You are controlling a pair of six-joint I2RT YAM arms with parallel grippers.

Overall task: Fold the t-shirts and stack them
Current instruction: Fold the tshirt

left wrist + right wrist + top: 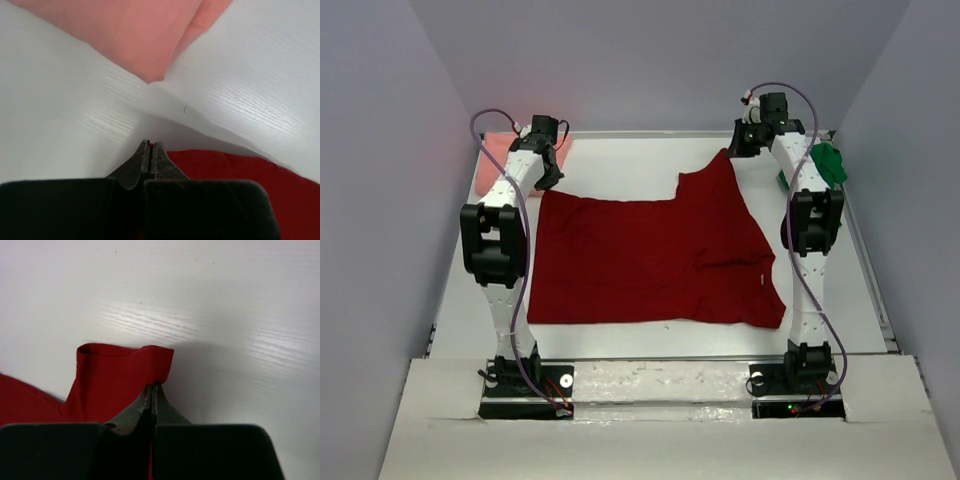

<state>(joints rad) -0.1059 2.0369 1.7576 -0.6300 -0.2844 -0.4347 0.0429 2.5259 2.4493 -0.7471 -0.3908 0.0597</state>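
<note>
The dark red t-shirt [650,260] lies spread over the middle of the white table [620,160], one corner drawn up toward the back right. My right gripper [740,148] is shut on that corner; in the right wrist view the red cloth [115,380] stands up from the closed tips [152,386]. My left gripper [548,178] is at the shirt's back left corner. Its jaws are shut [150,145] with a sliver of red between the tips, and more red cloth [235,167] lies just to their right. The pale salmon pink t-shirt [498,150] [135,35] lies at the back left, the bright green t-shirt [828,163] at the back right.
Grey walls close in the table on the left, back and right. Both arm bases are bolted at the near edge, with purple cables looping along each arm. The green t-shirt sits right beside the right arm's forearm.
</note>
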